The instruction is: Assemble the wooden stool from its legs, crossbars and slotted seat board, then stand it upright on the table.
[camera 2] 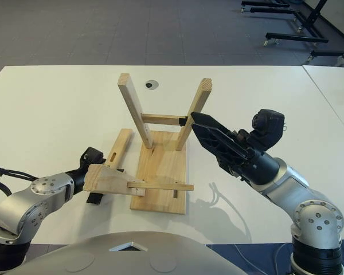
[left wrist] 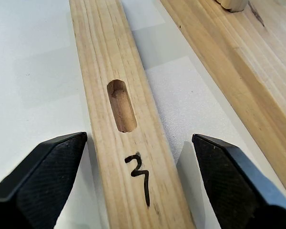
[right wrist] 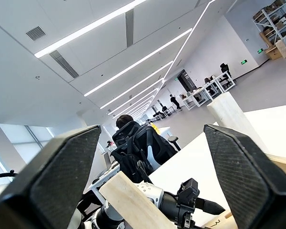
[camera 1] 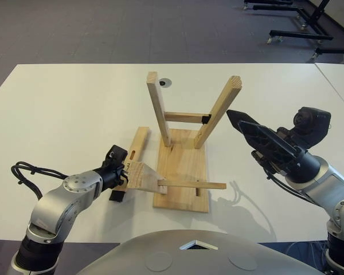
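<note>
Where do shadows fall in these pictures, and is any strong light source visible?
Left eye view: a soft shadow lies on the table under the right pincer, beside the seat board. Left wrist view: the slotted leg casts a narrow shadow on one side. Right wrist view: long ceiling lights shine bright.

The rounded silver-grey metal left arm (camera 1: 62,201) and right arm (camera 2: 303,200) bear rings of small screws at the joints, looping black cables (camera 1: 28,170) and black wedge-shaped, finely textured fingers (left wrist: 40,179).
</note>
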You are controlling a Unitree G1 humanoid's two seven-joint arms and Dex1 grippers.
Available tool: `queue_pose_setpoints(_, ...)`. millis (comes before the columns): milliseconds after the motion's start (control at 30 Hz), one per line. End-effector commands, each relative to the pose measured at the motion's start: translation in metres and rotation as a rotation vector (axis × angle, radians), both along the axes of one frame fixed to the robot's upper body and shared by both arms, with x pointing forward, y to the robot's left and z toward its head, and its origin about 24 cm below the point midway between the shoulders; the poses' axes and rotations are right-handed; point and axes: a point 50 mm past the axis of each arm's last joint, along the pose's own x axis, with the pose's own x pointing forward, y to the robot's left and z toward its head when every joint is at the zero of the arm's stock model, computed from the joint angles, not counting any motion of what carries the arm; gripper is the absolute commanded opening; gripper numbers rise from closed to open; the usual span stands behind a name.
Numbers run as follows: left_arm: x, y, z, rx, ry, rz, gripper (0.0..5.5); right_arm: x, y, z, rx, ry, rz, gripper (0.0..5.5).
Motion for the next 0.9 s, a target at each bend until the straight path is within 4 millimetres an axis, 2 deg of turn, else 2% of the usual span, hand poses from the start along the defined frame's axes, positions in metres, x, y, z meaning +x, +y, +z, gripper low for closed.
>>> queue_pose_setpoints(33,-0.007,0.01,-0.016,0.045,0.08,0.014,4.07,-0.001,0.001,0.001,0.0,-0.013,-0.007,3.99)
queue_pose_setpoints(100,-0.005,0.017,-0.019,0.054,0.083,0.042,4.07,-0.001,0.0,0.001,0.003,-0.015,-0.014,3.99)
queue_pose_setpoints(167,-0.001,0.024,-0.021,0.024,0.084,0.104,3.79,-0.001,-0.001,0.001,0.012,-0.02,-0.024,3.99)
queue_pose_setpoints(400,-0.005,0.032,-0.03,-0.06,0.104,0.166,2.46,0.002,-0.003,0.0,-0.002,-0.032,-0.028,3.99)
queue_pose_setpoints(500,-0.003,0.036,-0.03,-0.088,0.097,0.175,2.12,0.005,-0.005,0.0,-0.01,-0.041,-0.022,3.99)
queue_pose_setpoints(600,-0.001,0.04,-0.033,-0.093,0.086,0.196,2.06,0.008,-0.007,0.001,-0.016,-0.053,-0.022,3.99)
queue_pose_setpoints(667,0.007,0.045,-0.026,-0.12,0.018,0.229,2.06,0.011,-0.01,0.003,-0.014,-0.069,-0.038,3.99)
queue_pose_setpoints(800,0.031,0.07,-0.001,-0.149,-0.257,0.343,2.06,0.023,-0.025,0.015,0.051,-0.113,-0.086,3.99)
queue_pose_setpoints(833,0.035,0.077,0.009,-0.142,-0.349,0.336,2.06,0.026,-0.029,0.02,0.06,-0.134,-0.091,3.99)
queue_pose_setpoints(900,0.044,0.089,0.046,-0.215,-0.57,0.285,2.06,0.033,-0.034,0.031,0.085,-0.177,-0.106,3.99)
